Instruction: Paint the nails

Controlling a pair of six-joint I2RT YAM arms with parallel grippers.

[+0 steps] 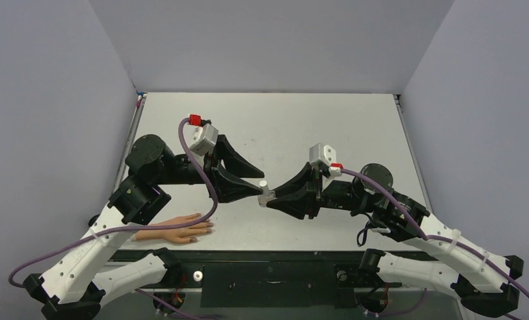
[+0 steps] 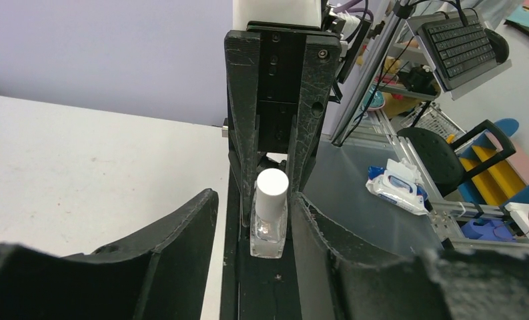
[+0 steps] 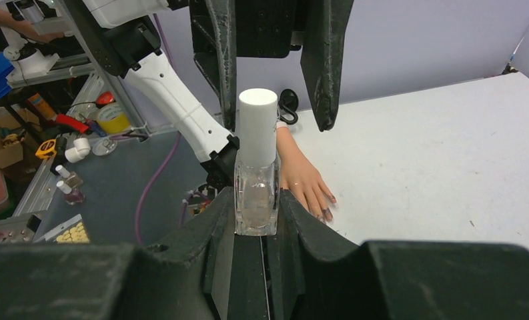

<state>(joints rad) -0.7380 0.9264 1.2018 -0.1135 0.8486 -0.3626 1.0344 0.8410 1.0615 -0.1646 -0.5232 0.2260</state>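
My right gripper (image 1: 269, 195) (image 3: 256, 200) is shut on the glass body of a small clear bottle (image 1: 266, 195) (image 3: 255, 197), held upright above the table. Its white cap (image 2: 272, 189) (image 3: 257, 123) points up. My left gripper (image 1: 261, 183) (image 2: 253, 200) faces it from the other side, open, one finger on each side of the cap, with a gap showing on one side. The peach fake hand (image 1: 178, 230) (image 3: 305, 180) lies flat near the table's front left edge. Its dark nails (image 1: 209, 227) (image 3: 328, 212) point right.
The white table (image 1: 315, 127) is boxed in by grey walls on three sides. Past its edge are a pack of wipes (image 2: 395, 187), a keyboard (image 2: 461, 40), a chair (image 2: 441, 157) and a cluttered shelf with small bottles (image 3: 68, 183).
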